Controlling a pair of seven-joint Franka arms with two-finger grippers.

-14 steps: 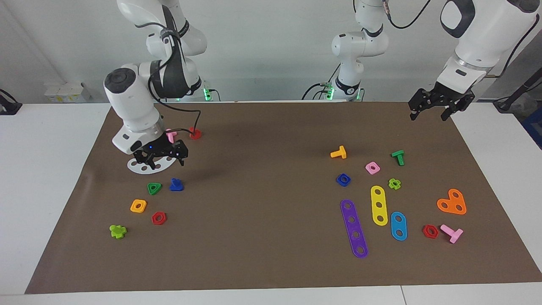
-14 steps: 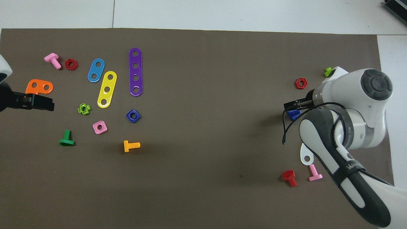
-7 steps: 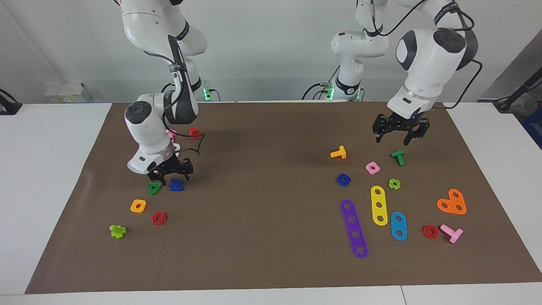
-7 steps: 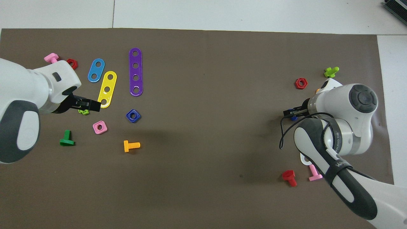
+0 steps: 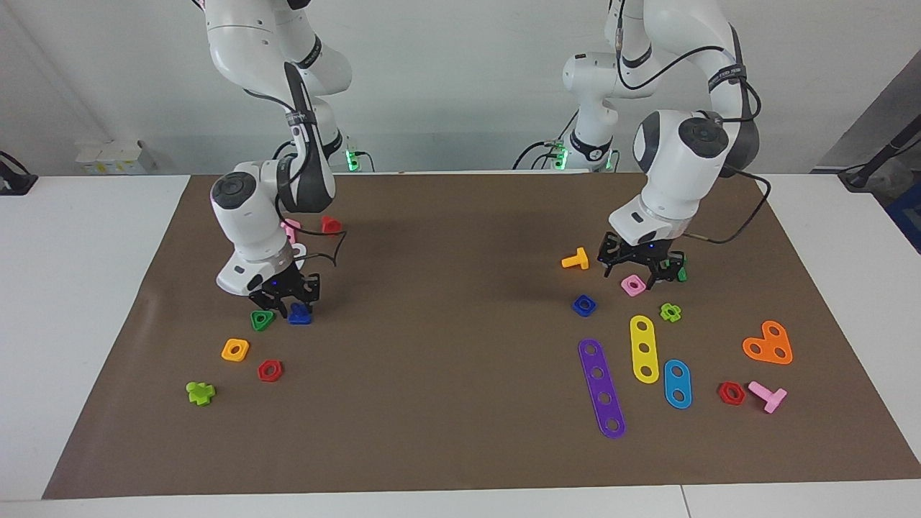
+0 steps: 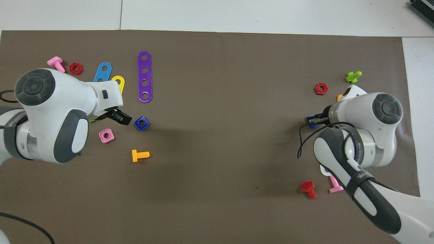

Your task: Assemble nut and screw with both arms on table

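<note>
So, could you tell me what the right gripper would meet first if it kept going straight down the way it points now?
Most likely the dark-blue screw: the right gripper points down directly over it, low above the mat. Whether it already touches cannot be told.

White table (image 5: 86, 302) under brown mat (image 5: 460, 374), toy parts scattered.
</note>
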